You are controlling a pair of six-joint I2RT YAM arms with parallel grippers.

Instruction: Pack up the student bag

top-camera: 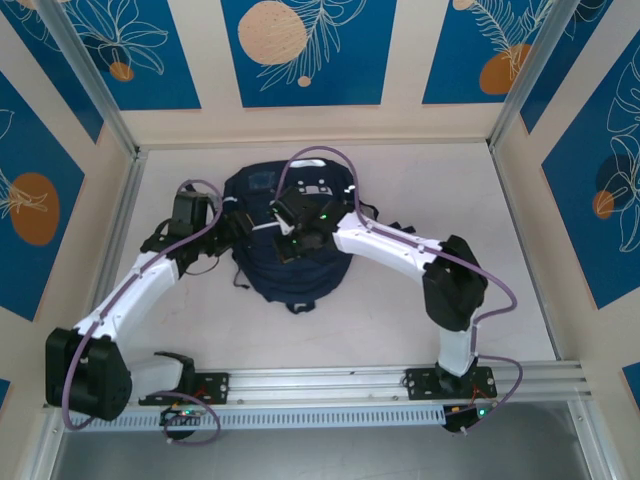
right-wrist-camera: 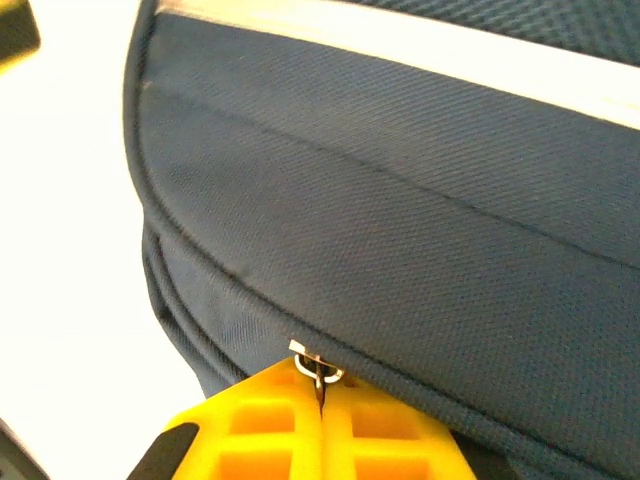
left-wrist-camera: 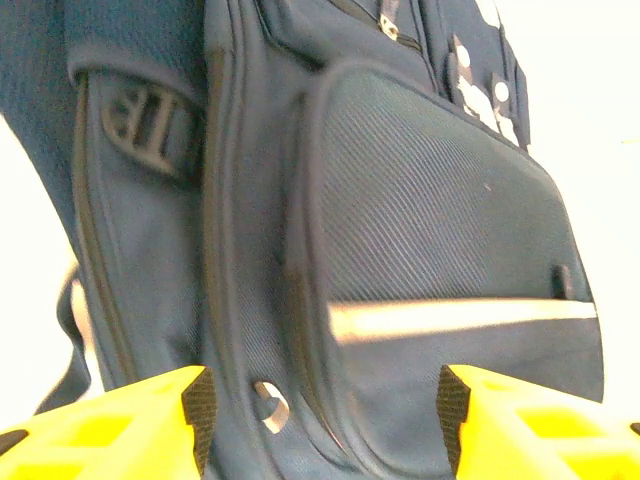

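The top camera looks down on the table [top-camera: 400, 310], while both wrist cameras (pressed close) face the student bag [top-camera: 292, 280].

- The white-and-black left arm [top-camera: 140, 285] stretches from its base at 7 o'clock toward 10 o'clock.
- The left gripper [left-wrist-camera: 325, 400] holds its yellow plastic fingers [left-wrist-camera: 150, 420] well apart.
- The white-and-black right arm [top-camera: 400, 245] stands at 5 o'clock, its elbow at 4 o'clock, its forearm reaching toward centre.
- The right gripper [right-wrist-camera: 320, 395] pinches a small silver metal zip pull [right-wrist-camera: 318, 368], its fingers pressed together.
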